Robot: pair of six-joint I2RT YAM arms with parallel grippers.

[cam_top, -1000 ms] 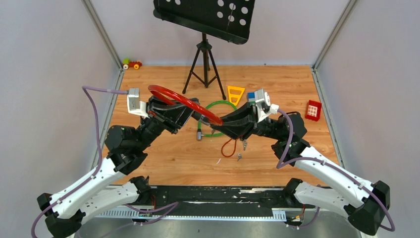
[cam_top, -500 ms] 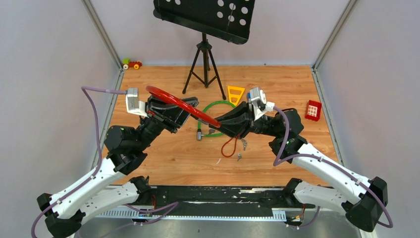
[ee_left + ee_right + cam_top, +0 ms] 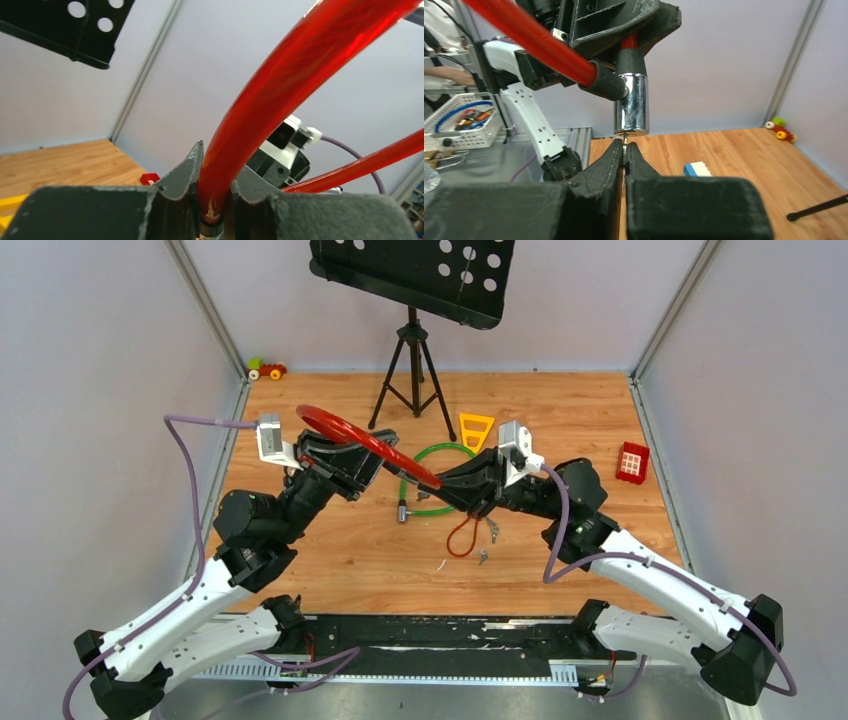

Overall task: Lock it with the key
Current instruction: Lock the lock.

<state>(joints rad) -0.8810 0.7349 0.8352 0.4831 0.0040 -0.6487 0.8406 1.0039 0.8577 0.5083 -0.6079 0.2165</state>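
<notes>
Key (image 3: 625,142): a thin silvery sliver, mostly hidden. It stands upright at 6 o'clock of the chrome lock cylinder (image 3: 631,105) and seems to enter the cylinder's underside.
Right gripper (image 3: 625,150): its fingers (image 3: 604,165) are pressed together and pinch the key between their tips.
Left gripper (image 3: 216,172): the jaws are closed around the red cable (image 3: 280,85) just above its end plug, holding the cylinder up off the wooden table (image 3: 330,550).
Handling: treat the key as light, stiff and slick. It looks thin enough to bend, or to slip out of the pads, if you force the turn.
Where to hold: grip its flat faces close under the cylinder, so your twist goes into the lock.
Cable: it is probably springy and may swing, so count on the left grip to resist your twist.
</notes>
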